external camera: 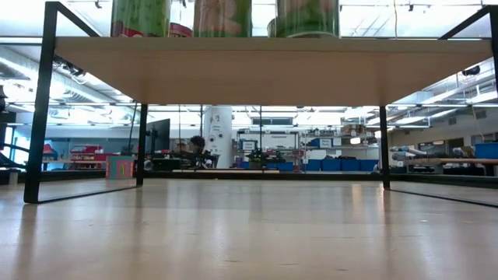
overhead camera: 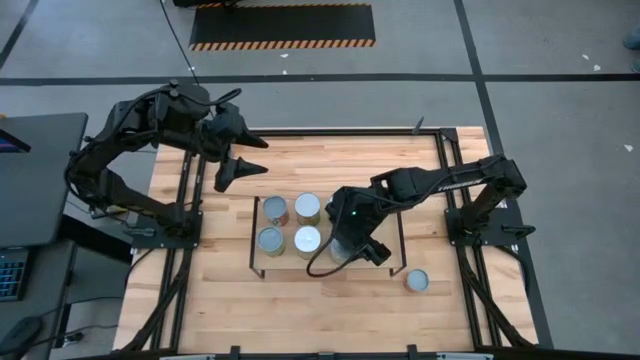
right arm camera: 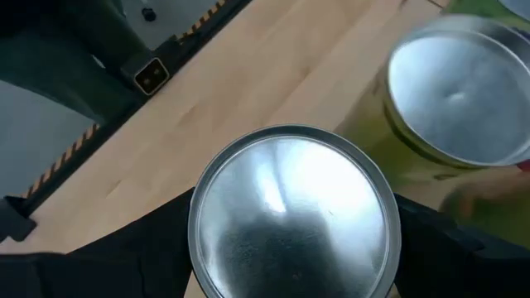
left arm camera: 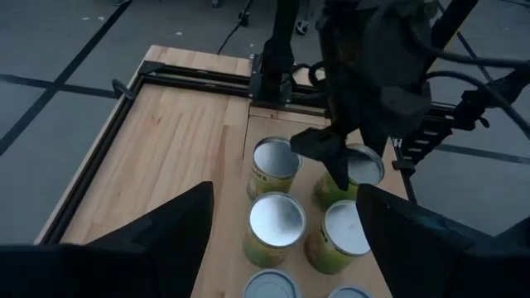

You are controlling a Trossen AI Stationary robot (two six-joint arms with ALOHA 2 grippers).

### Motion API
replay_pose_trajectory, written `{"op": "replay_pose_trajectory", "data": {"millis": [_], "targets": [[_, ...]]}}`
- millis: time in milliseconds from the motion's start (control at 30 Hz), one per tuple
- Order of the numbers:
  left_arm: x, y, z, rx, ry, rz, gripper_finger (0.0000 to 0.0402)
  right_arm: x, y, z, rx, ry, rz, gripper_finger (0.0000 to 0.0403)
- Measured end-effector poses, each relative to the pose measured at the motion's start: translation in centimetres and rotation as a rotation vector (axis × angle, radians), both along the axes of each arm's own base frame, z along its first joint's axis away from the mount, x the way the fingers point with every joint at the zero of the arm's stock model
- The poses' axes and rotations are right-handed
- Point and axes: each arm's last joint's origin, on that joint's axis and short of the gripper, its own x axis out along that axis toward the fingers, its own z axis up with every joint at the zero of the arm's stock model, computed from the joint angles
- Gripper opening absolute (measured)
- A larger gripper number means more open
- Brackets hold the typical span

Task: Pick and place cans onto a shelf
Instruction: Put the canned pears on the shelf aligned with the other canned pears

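Observation:
The shelf point(overhead camera: 290, 262) stands mid-table; the low view shows its board from below point(external camera: 257, 70). Several olive-sided cans with silver tops stand upright on it point(overhead camera: 307, 207) point(left arm camera: 277, 219). My right gripper point(overhead camera: 345, 248) is over the shelf's near right part, shut on one more can point(right arm camera: 294, 219) point(left arm camera: 358, 170). One can point(overhead camera: 417, 281) stands on the table near the right front, off the shelf. My left gripper point(overhead camera: 262, 157) is open and empty, above the table by the shelf's far left corner. My right gripper pinches the can's side wall just under its top rim point(right arm camera: 199, 240) between its two fingers point(right arm camera: 124, 257), one on each side. The fingers come from above, pointing down. The can is upright, level with its neighbours; whether its base rests on the board I cannot tell.
A neighbouring can point(right arm camera: 460, 99) stands close beside the held one. The shelf's black frame ends point(overhead camera: 252, 235) rise at its left and right. Bare tabletop lies near the front edge point(overhead camera: 300, 310) and at the far side point(overhead camera: 340, 160).

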Motion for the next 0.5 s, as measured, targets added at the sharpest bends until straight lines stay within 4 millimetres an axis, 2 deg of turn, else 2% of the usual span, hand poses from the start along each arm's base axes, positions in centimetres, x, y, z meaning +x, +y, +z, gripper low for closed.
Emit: {"op": "replay_pose_trajectory", "data": {"millis": [300, 500], "targets": [[0.04, 0.01, 0.08, 0.002, -0.009, 0.000, 0.0302, 0.19, -0.31, -0.34, -0.050, 0.009, -0.041, 0.0327], [0.17, 0.03, 0.33, 0.008, -0.038, 0.000, 0.0302, 0.18, -0.39, -0.34, -0.076, 0.004, -0.055, 0.0349]]}}
